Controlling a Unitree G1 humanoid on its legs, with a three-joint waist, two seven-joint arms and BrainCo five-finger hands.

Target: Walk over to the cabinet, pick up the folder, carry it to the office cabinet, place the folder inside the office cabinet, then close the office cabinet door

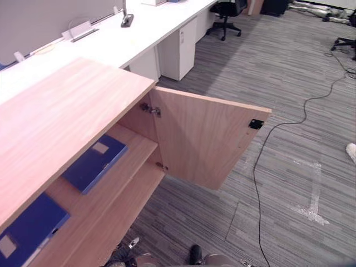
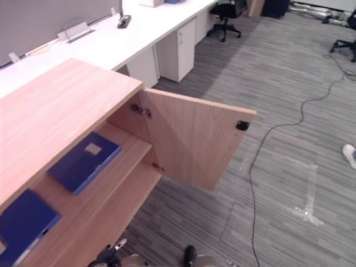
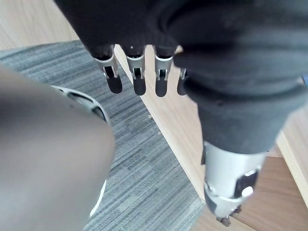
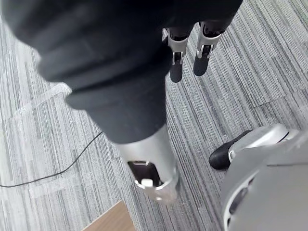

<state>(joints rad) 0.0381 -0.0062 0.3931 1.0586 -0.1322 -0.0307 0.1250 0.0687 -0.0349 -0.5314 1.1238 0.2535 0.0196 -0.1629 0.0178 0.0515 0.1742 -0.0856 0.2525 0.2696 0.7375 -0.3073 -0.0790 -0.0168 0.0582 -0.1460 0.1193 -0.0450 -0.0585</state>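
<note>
Left wrist view: the left hand [image 3: 138, 77] hangs with straight, empty fingers; the right hand [image 4: 176, 62] is likewise slack above the carpet [image 4: 48, 110]. On the office cabinet [image 1: 67, 105] shelf [image 1: 132, 151] lie the near blue folder [image 1: 30, 225] and the far blue folder [image 1: 95, 162], by the wide-open door [image 1: 206, 139].

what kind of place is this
Most likely an open-plan office: a long white desk, a black swivel chair on grey striped carpet, and a light wooden cabinet, door open, holding blue flat folders.
</note>
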